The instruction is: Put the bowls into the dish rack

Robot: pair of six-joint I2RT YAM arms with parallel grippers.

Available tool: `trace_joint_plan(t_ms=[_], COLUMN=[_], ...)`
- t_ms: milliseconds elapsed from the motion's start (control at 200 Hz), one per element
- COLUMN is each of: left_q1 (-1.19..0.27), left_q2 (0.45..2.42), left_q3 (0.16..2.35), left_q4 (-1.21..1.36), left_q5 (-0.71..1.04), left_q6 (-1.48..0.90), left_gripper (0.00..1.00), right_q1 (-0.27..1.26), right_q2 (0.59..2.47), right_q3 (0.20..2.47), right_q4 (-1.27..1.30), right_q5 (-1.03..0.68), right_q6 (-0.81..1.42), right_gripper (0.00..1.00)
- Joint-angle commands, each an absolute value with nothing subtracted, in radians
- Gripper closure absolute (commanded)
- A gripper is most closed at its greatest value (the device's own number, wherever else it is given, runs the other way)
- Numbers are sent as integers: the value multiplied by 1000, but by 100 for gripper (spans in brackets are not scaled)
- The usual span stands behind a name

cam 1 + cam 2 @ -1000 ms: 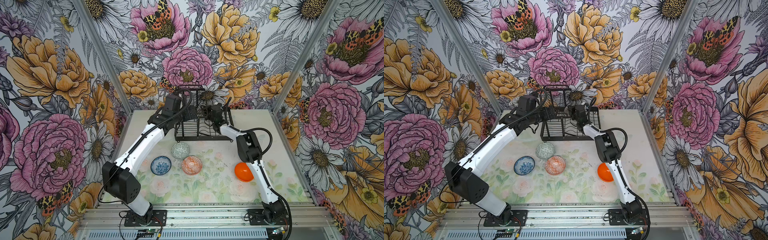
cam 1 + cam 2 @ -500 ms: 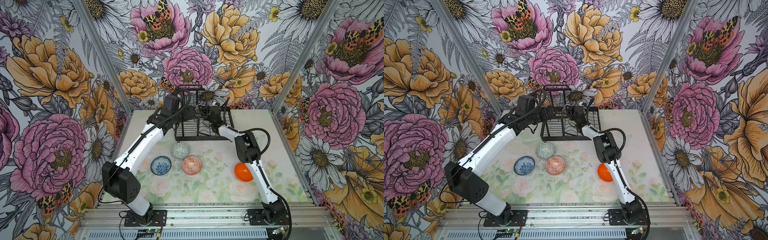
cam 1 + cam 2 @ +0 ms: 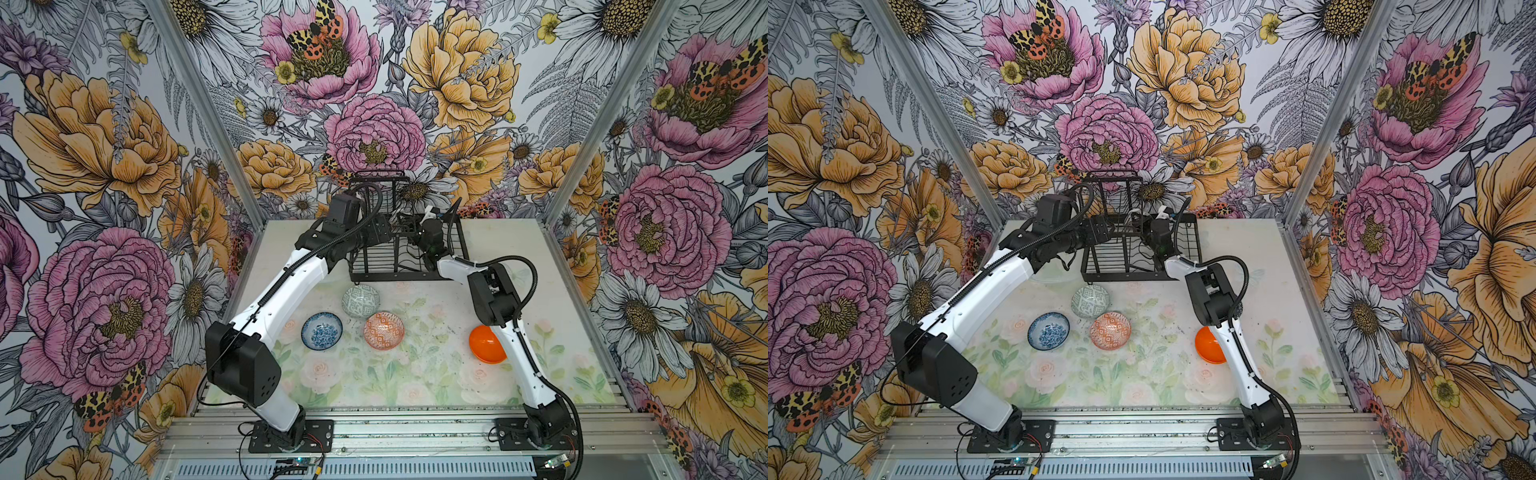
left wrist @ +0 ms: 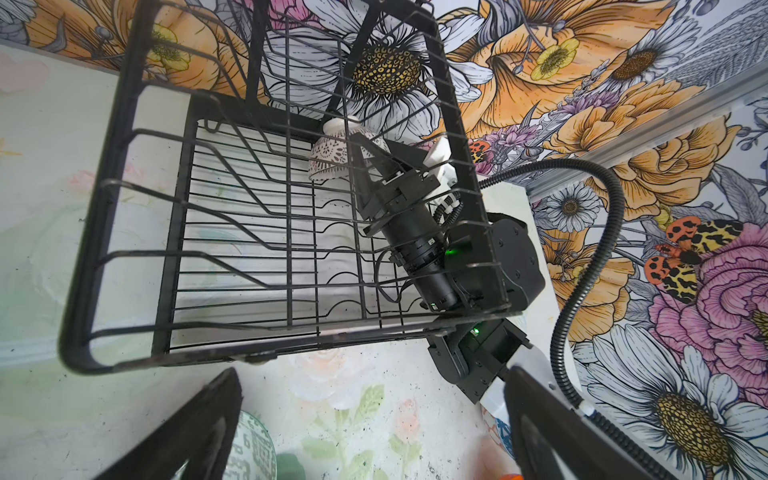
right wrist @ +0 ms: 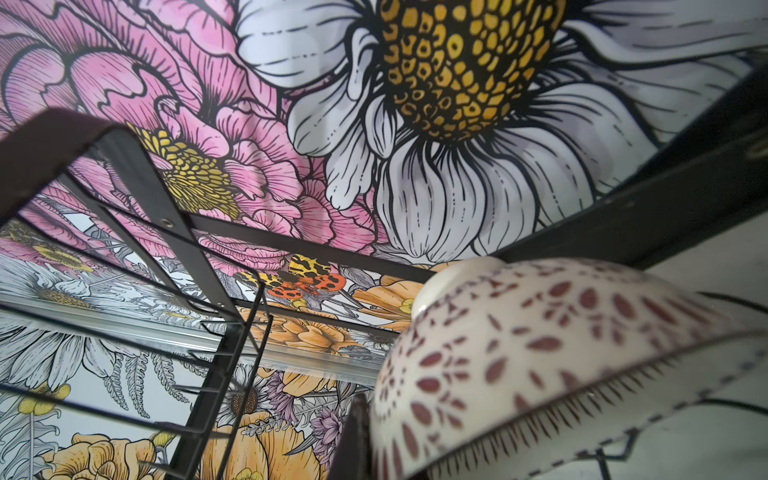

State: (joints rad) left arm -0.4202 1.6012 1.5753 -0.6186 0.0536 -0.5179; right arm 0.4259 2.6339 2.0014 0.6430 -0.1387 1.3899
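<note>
Dark-and-white bowl (image 4: 332,160) is inside the dish rack (image 4: 124,166), at the far end of the lower base below the upper basket (image 3: 378,178). It's tipped with its foot toward the back wall, presumably so it can stand on edge between the wavy wires; can't tell if it touches them. Right tool (image 4: 365,145) is clamped narrow on its rim, reaching in from the front-right, while the left tool (image 3: 382,233) is spread wide and empty just beside the rack's left side, likely parked clear. Grey-green bowl (image 3: 360,300), blue-speckled bowl (image 3: 321,331), orange-white bowl (image 3: 383,330) and plain orange bowl (image 3: 484,345) sit on the worktop (image 3: 415,374) in front, well apart from both tools.
</note>
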Motion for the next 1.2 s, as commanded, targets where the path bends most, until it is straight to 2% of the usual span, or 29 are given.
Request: trace_joint_plan(t_ms=[0, 235, 686, 1196], left_q1=[-406, -406, -406, -399], left_q2=[1580, 1578, 1560, 1550], left_q3=[1558, 1554, 1533, 1519], left_q4=[-615, -611, -611, -609], left_q5=[70, 70, 83, 87], left_q6=[-518, -526, -514, -506], left_gripper=[1, 1, 1, 1], right_q1=[437, 445, 446, 450], right_q2=[2624, 2593, 2609, 2632], right_q3=[1957, 1878, 1937, 1965], right_q4=[720, 723, 802, 871], right_q5=[-105, -51, -76, -29], right_q6=[1375, 1391, 1320, 1289], right_gripper=[100, 100, 100, 100])
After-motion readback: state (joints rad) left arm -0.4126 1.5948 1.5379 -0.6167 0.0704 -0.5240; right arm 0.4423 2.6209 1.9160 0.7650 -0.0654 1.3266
